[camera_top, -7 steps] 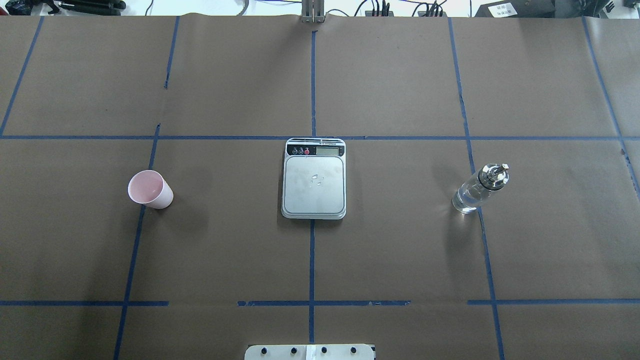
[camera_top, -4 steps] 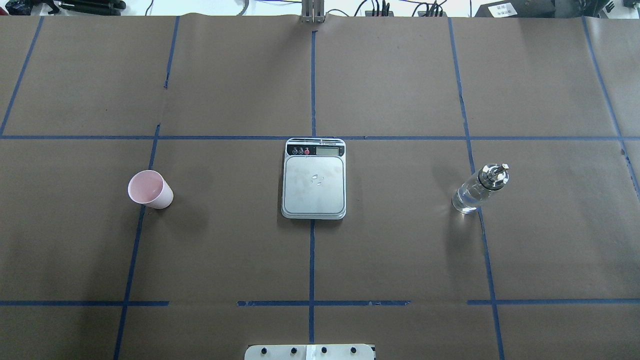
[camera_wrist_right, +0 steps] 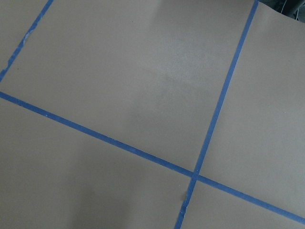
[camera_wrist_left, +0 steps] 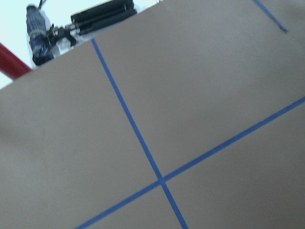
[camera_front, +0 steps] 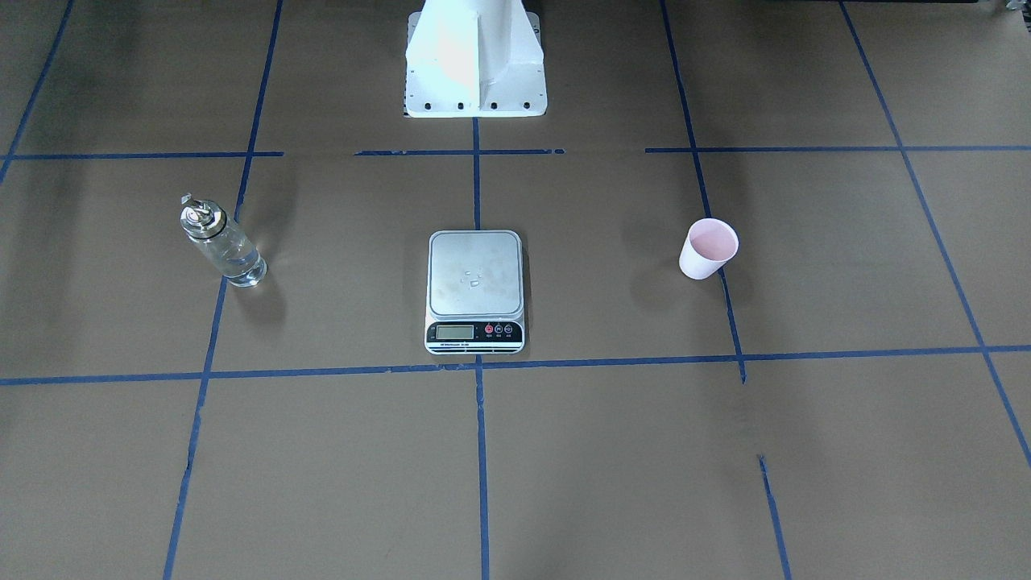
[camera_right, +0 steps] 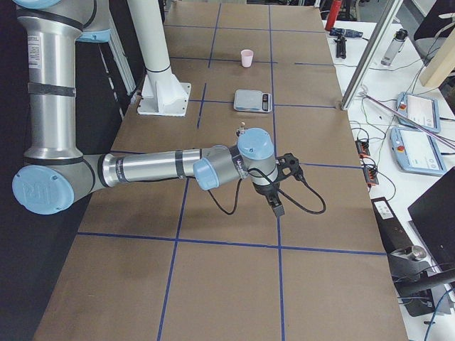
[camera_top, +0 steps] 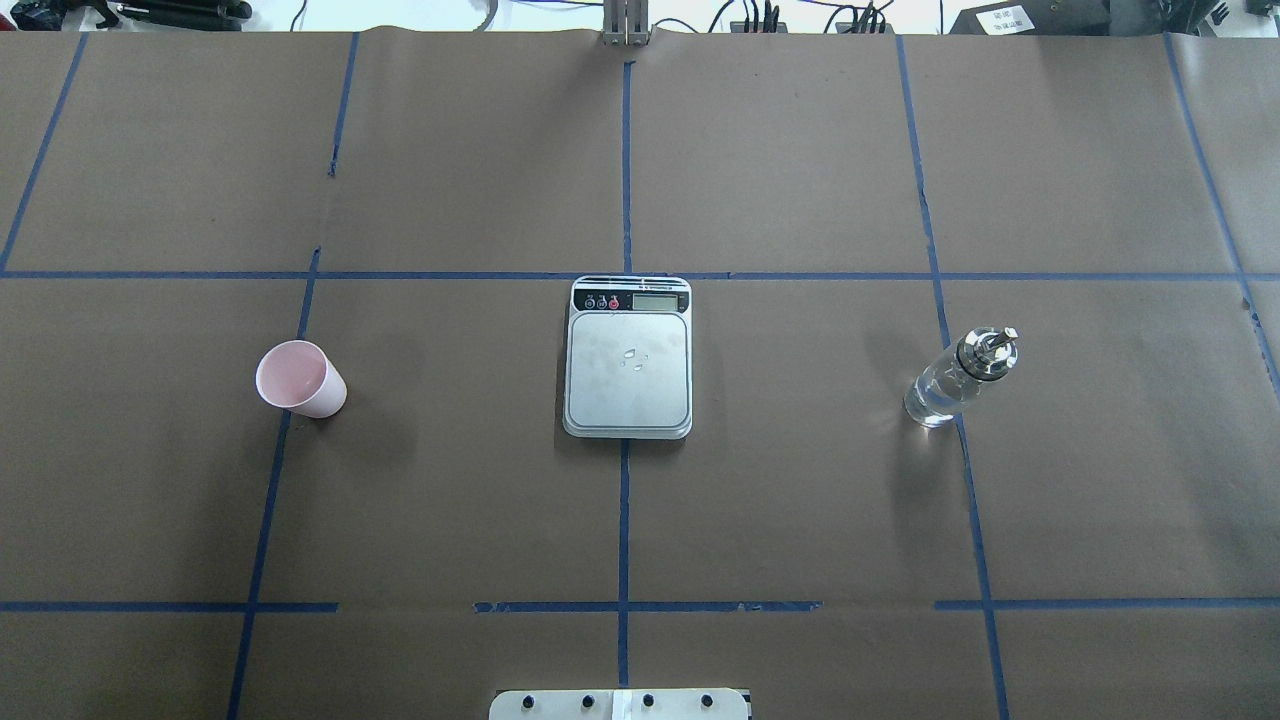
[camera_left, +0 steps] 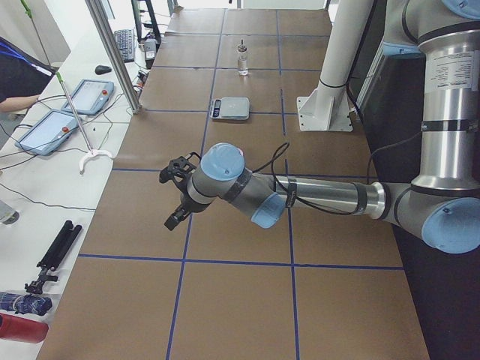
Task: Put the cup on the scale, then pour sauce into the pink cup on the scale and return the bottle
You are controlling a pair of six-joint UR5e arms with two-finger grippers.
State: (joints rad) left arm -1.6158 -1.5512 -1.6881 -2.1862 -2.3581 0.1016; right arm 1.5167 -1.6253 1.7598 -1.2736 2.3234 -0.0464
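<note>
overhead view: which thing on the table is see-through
The bottle, at the view's right: clear glass with a metal spout. The cup is opaque pink, the scale steel.

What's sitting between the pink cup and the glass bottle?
The scale sits between the cup and the bottle, touching neither; the overhead view shows it.

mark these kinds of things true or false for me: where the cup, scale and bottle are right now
1. The cup stands on the scale. False: it stands on the table, apart from the scale, on the robot's left.
2. The bottle stands upright on the robot's right. True.
3. The scale's display strip is on the edge nearest the robot. False: it is on the edge away from the robot.
4. The bottle holds clear liquid. True.
</note>
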